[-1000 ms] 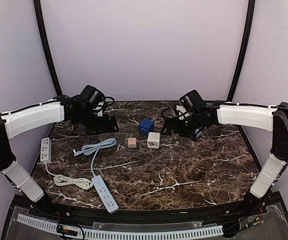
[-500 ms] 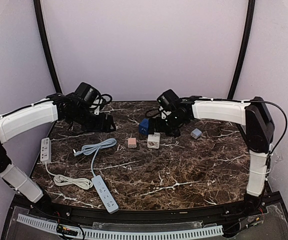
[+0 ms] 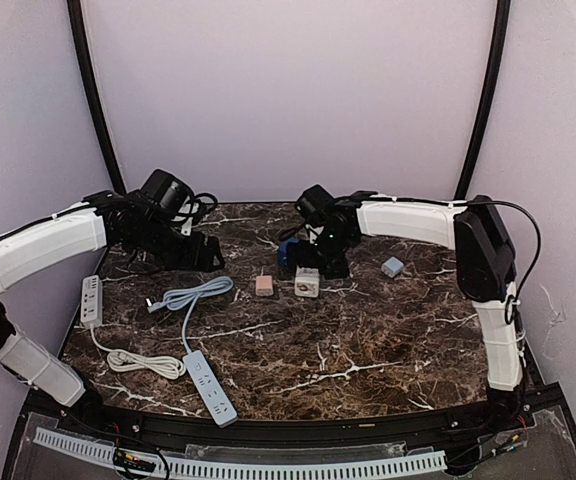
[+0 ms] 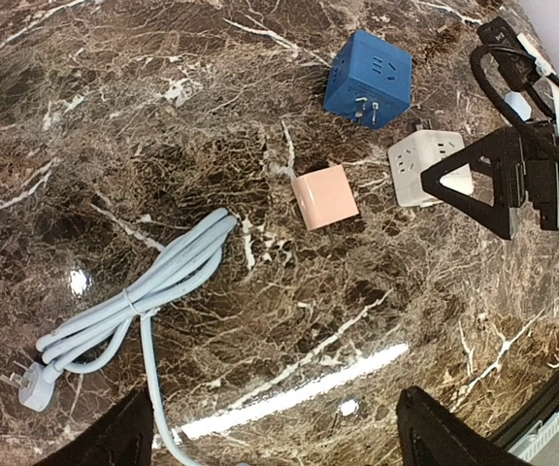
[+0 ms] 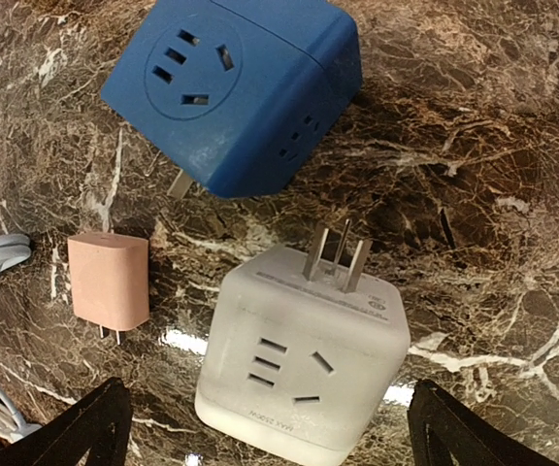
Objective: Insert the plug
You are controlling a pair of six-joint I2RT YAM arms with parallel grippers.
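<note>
The right gripper [image 3: 323, 255] hangs with jaws spread wide over the white cube-shaped socket adapter [image 5: 304, 354], which I take to be the plug to insert. It lies near the middle of the dark marble-patterned desk [image 3: 368, 350], its three metal prongs pointing towards the blue cube-shaped socket adapter [image 5: 231, 92] just beside it. A small pink rectangular charger [image 5: 110, 280] sits near on the other side. With neighbours this close, a closing finger could knock the blue cube or catch the prongs, and the smooth rounded body might twist in the pinch. The pale-blue power strip [image 3: 211, 385] rests well apart, by the near edge towards the left corner. Nothing holds it, since the left gripper [image 4: 279, 442] hovers open and empty, so it may slide when pushed into. There is fine print beside the white cube's prongs, apparently a rating label, but it is too small to read; no brand shows.
</note>
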